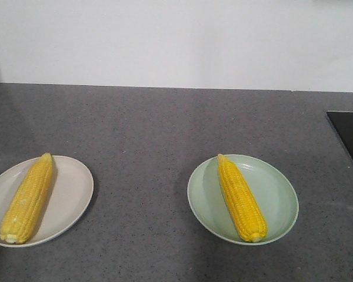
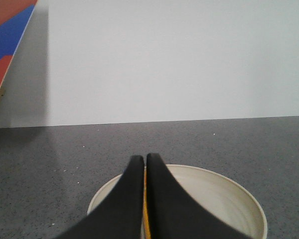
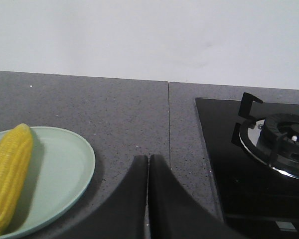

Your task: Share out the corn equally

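One cob of corn (image 1: pixel 28 198) lies lengthwise on a cream plate (image 1: pixel 70 188) at the left. A second cob of corn (image 1: pixel 241 198) lies on a pale green plate (image 1: pixel 276 194) at the right. Neither gripper shows in the front view. In the left wrist view my left gripper (image 2: pixel 144 158) is shut above the near side of the cream plate (image 2: pixel 229 199). A thin yellow sliver of corn (image 2: pixel 145 214) shows through the slit between its fingers. My right gripper (image 3: pixel 148 158) is shut and holds nothing. It sits over bare counter, right of the green plate (image 3: pixel 65 169) and its corn (image 3: pixel 10 174).
The grey speckled counter (image 1: pixel 165 129) runs back to a white wall. A black glass hob with a gas burner (image 3: pixel 279 139) lies at the right, its corner (image 1: pixel 350 135) showing in the front view. A seam in the counter (image 3: pixel 169 114) runs just left of the hob.
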Motion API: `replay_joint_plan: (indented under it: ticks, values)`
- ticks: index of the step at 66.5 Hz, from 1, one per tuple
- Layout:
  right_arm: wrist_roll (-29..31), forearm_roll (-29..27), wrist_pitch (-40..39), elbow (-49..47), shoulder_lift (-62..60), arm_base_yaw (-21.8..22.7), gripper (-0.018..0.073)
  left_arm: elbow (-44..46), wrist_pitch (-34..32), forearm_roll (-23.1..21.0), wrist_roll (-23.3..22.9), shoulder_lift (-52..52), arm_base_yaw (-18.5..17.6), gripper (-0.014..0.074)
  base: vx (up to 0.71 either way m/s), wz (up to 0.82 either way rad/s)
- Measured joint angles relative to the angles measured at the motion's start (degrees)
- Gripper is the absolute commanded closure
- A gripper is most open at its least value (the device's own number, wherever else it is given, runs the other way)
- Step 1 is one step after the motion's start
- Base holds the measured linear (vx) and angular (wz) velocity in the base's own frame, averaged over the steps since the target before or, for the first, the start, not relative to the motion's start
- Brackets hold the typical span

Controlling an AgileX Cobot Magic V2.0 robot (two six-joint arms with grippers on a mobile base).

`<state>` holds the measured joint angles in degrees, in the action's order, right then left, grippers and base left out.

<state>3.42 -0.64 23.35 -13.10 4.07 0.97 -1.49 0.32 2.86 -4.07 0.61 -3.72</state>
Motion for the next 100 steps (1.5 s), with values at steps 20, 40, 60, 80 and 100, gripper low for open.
replay_joint_plan:
  ticks: [20, 40, 60, 80, 100]
  values:
    - [-1.5, 0.0, -10.3, 9.8, -4.8, 0.1, 0.0570, 0.0, 0.0, 0.0, 0.0, 0.0, 0.0, 0.0603, 0.00, 0.00]
    - [-3.9, -0.2, -24.8, 14.6, -4.8, 0.1, 0.0570, 0.0, 0.0, 0.0, 0.0, 0.0, 0.0, 0.0603, 0.00, 0.00]
    - [-4.4, -0.2, -25.2, 14.8, -4.8, 0.1, 0.0570, 0.0, 0.0, 0.0, 0.0, 0.0, 0.0, 0.0603, 0.00, 0.00]
    - [-4.4, -0.2, -25.2, 14.8, -4.8, 0.1, 0.0570, 0.0, 0.0, 0.0, 0.0, 0.0, 0.0, 0.0603, 0.00, 0.00]
    - [-4.4, -0.2, -25.2, 14.8, -4.8, 0.1, 0.0570, 0.0, 0.0, 0.0, 0.0, 0.0, 0.0, 0.0603, 0.00, 0.00]
